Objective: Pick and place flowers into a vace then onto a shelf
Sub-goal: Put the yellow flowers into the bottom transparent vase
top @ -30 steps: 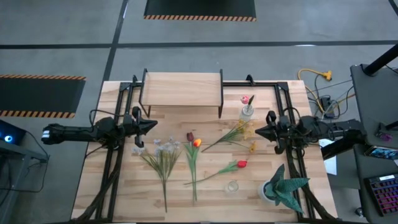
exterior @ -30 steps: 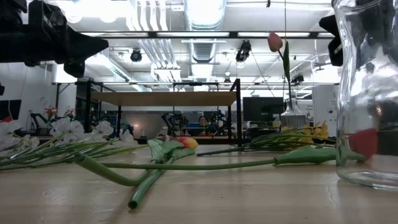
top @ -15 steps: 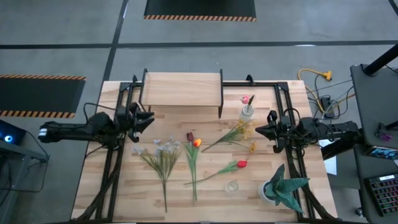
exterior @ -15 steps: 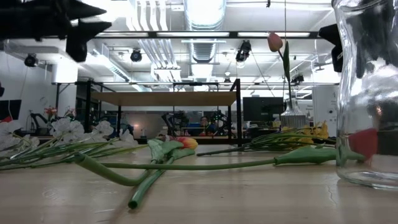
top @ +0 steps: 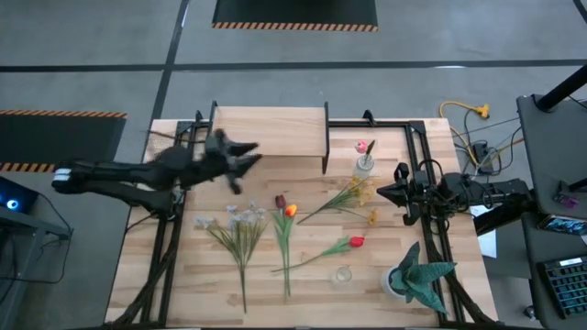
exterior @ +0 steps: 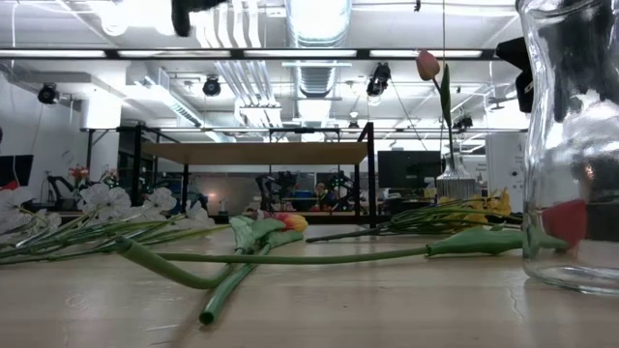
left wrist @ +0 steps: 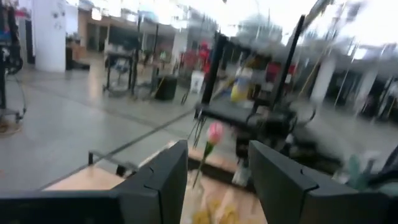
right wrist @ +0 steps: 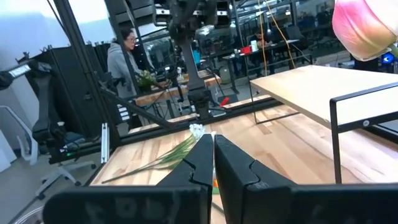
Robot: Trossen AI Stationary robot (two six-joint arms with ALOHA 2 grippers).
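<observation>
Hovering left gripper (top: 249, 155) parted near shelf (top: 268, 127) | right gripper (top: 382, 193) closed

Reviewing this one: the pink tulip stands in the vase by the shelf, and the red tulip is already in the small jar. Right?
Not quite. The high view shows the red tulip lying flat on the table, beside the empty small jar. The pink tulip does stand in the vase by the shelf.

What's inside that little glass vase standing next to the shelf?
One pink tulip stands upright in the glass vase, its bloom above the rim. The stem's lower end inside the glass cannot be made out, nor whether there is water.
</observation>
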